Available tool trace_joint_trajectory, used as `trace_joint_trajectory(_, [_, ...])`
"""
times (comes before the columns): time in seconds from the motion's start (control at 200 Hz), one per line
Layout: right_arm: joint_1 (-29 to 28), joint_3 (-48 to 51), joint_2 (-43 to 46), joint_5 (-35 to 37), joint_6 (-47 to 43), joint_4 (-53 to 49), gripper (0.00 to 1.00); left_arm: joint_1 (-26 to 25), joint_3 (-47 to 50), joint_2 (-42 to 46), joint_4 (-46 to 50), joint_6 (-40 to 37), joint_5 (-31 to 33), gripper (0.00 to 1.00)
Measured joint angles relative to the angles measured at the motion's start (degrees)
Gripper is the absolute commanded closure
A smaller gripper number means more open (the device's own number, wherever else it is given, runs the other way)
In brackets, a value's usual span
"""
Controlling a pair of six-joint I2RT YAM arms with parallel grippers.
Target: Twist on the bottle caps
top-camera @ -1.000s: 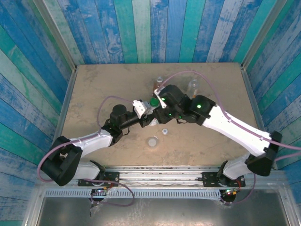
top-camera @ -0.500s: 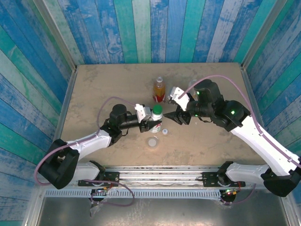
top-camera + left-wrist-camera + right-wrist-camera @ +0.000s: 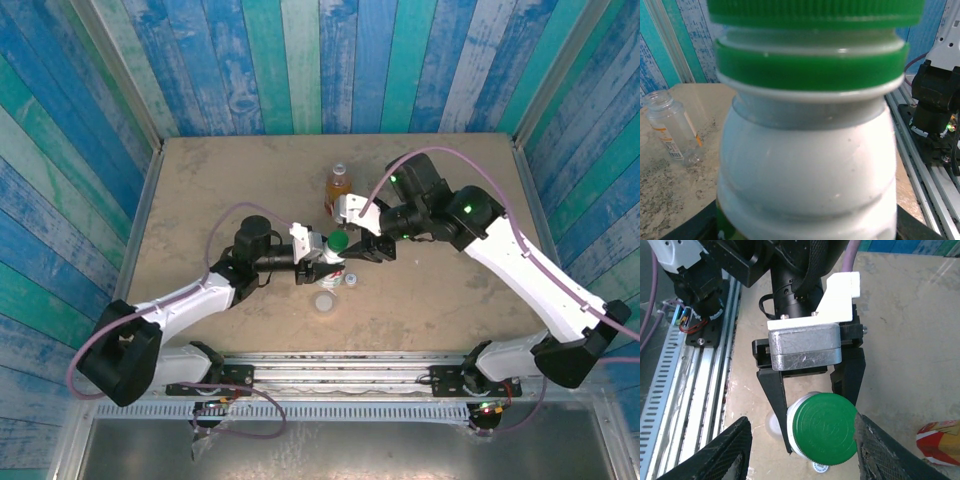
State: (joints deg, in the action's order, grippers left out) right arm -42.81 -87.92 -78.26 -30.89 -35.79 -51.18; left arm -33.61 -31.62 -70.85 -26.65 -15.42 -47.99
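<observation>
My left gripper (image 3: 320, 254) is shut on the white bottle (image 3: 807, 165), held upright near the table's middle. The dark green cap (image 3: 826, 428) sits on the bottle's mouth, with a strip of white neck showing above the green collar ring (image 3: 810, 65). My right gripper (image 3: 801, 419) is open, one finger on each side of the green cap without touching it. The amber bottle (image 3: 339, 190) stands behind, uncapped. The pale grey cap (image 3: 324, 301) and the tiny white cap (image 3: 350, 278) lie on the table in front. The short clear bottle (image 3: 672, 127) stands off to the side.
A metal rail (image 3: 695, 380) runs along the near table edge by the arm bases. Blue-green plank walls (image 3: 300, 60) enclose the table on three sides. Bare tabletop (image 3: 200, 180) lies at the back left.
The right gripper left the green cap and pulled back to the right, then came back in close with its fingers spread round the cap. The left gripper kept hold of the white bottle.
</observation>
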Motion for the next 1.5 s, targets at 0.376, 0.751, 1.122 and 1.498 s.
trace_joint_trajectory(0.376, [0.04, -1.57, -2.86, 0.22, -0.20, -1.33, 0.50, 0.02, -0.57, 0.02, 2.29, -0.90, -1.01, 0.45])
trace_joint_trajectory(0.751, [0.04, -2.03, -4.24, 1.46, 0.63, -1.36, 0.50, 0.02, -0.79, 0.04, 2.49, -1.31, -1.05, 0.45])
trace_joint_trajectory(1.122, [0.04, -2.03, -4.61, 1.73, 1.90, -1.57, 0.57, 0.00, -0.79, 0.02, 2.43, -1.14, -1.01, 0.45])
trace_joint_trajectory(1.498, [0.09, -2.03, -4.61, 6.25, 12.66, 1.25, 0.63, -0.22, -0.79, 0.02, -0.13, 2.01, 6.05, 0.45])
